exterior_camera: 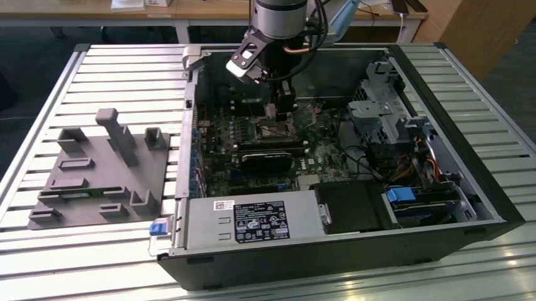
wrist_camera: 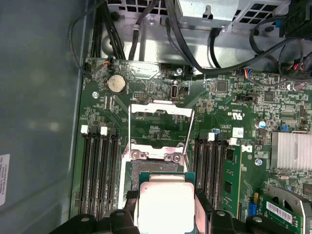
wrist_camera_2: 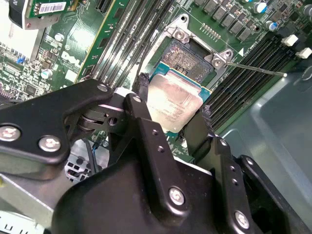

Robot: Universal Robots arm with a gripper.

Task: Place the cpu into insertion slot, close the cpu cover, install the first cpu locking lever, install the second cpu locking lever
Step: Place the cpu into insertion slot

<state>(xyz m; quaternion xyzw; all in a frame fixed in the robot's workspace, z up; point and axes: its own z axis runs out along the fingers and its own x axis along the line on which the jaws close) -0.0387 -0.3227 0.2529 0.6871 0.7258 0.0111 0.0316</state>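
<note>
An open computer case (exterior_camera: 418, 207) lies on the slatted metal surface (exterior_camera: 117, 69), close to the edge on the exterior view's right. A grey plastic holder block (exterior_camera: 100, 169) sits near the edge on the exterior view's left. The robot arm (exterior_camera: 280, 19) reaches down into the case, over the green board (exterior_camera: 226, 132), close to the case's far wall.

The pincer (wrist_camera_2: 174, 97) is holding the cpu (wrist_camera_2: 173, 105). Its two black fingers (wrist_camera_2: 141, 97) press on two opposite sides of the chip. The chip's shiny grey top faces up, and its thin green edge peeks out around it.

The insertion slot (wrist_camera_2: 191, 61) is open, and you can see its dark middle. The cpu hangs right at the slot and hides one side of it. I cannot tell if the chip touches the slot.

In the first wrist view the cpu (wrist_camera: 165, 209) sits between the pincer (wrist_camera: 165, 200) tips. The cpu cover (wrist_camera: 159, 109) is flipped open, past the slot, away from the chip. Long black memory slots (wrist_camera: 100, 170) run along both sides of the slot. A round silver battery (wrist_camera: 116, 84) sits on the board past the cover.

A thin metal rod (wrist_camera_2: 256, 68) sticks out from one corner of the slot.
</note>
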